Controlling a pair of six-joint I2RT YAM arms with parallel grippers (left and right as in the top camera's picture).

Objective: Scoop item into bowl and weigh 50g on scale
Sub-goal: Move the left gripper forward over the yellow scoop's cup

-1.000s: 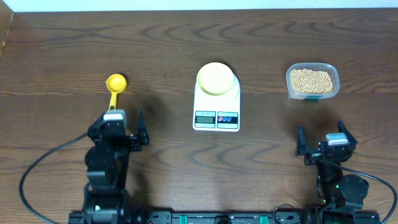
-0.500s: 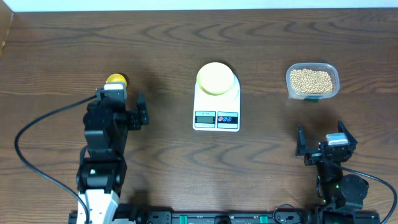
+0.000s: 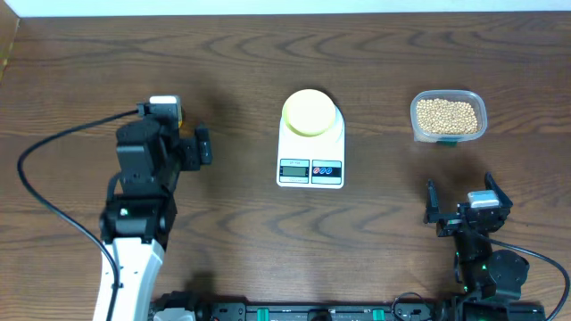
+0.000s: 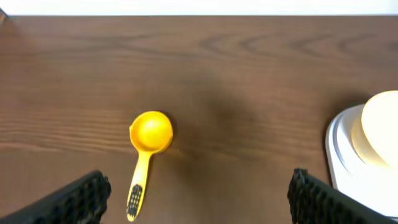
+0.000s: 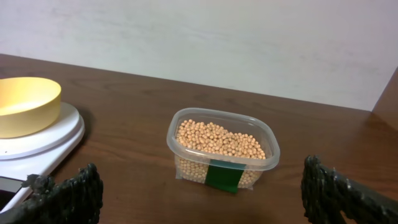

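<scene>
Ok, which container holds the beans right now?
The clear tub with the green label; the bowl on the scale and the yellow scoop are empty.

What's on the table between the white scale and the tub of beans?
Nothing. Between the scale and the tub of beans there is only bare brown table. The overhead view shows it best; the right wrist view agrees.

Robot test bench, likely a lab, dark wood-grain bench, plain white wall behind, black cable trailing, arm mounts at bench edge
</scene>
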